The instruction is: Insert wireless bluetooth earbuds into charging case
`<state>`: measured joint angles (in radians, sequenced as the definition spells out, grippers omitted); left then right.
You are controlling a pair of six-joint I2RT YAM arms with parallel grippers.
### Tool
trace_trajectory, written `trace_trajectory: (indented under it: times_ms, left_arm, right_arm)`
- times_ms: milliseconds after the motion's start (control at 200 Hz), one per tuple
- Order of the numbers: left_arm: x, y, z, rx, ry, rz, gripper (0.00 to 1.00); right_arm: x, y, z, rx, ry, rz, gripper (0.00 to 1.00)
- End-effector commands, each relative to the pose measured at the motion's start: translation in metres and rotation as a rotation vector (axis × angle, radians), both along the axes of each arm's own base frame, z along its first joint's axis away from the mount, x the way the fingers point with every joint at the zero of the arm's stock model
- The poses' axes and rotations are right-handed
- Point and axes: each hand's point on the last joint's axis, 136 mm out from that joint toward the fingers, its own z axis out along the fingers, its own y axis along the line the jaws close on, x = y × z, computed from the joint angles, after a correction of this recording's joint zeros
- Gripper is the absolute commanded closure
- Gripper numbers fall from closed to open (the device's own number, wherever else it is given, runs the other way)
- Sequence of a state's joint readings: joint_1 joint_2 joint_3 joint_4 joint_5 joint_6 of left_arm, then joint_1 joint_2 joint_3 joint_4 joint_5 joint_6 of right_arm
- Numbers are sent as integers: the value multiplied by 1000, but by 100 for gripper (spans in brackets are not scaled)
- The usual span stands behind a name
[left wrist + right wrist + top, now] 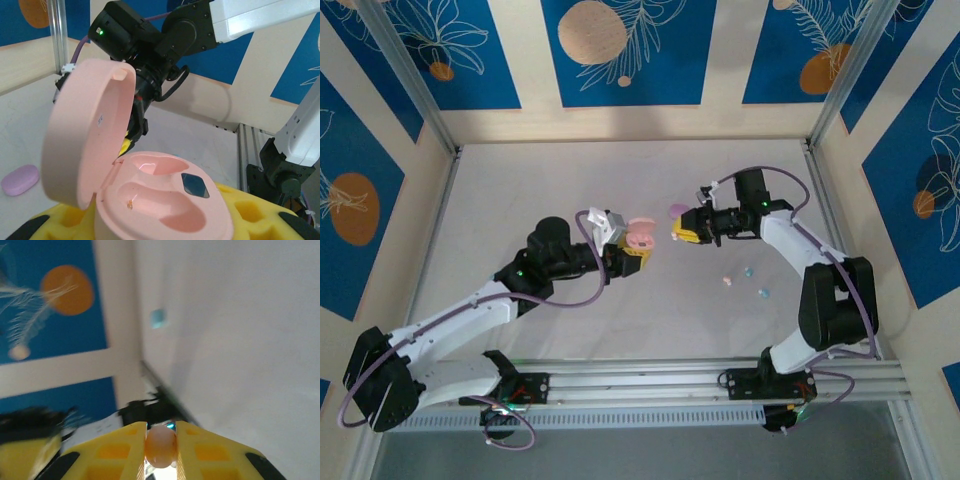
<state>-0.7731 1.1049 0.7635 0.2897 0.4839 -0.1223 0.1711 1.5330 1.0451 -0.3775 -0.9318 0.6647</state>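
Observation:
My left gripper (633, 250) is shut on the pink charging case (640, 236), held above the table's middle. In the left wrist view the case (165, 200) stands open, its lid (85, 130) tipped up to the left and both wells empty, with yellow fingers (260, 210) at its sides. A little right of the case, my right gripper (682, 228) is shut on a pink earbud (160, 445), pinched between its yellow fingertips (125, 450). That gripper's tip (131, 135) shows just behind the lid. More earbuds lie on the table: a pink one (727, 281) and two light blue ones (748, 271) (764, 294).
A purple oval case (677, 209) lies shut on the table just behind the two grippers, also seen low on the left as the purple case (20, 180). Aluminium rails (820, 200) and patterned walls bound the table on three sides.

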Motion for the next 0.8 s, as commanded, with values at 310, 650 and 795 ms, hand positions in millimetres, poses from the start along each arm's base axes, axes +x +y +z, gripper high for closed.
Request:
trace_trajectory:
  times_ms: [310,650,795]
  left_arm:
    - [-4,2,4,4,-59,-4,74]
    - [3,1,0,27,-81,24,74]
    - [16,7,-7,60,-87,97,74]
  right_arm:
    - [-37,6,83,279,-35,186,78]
    - [-37,5,88,246,11,115,78]
    - [-36,6,88,229,52,73,78]
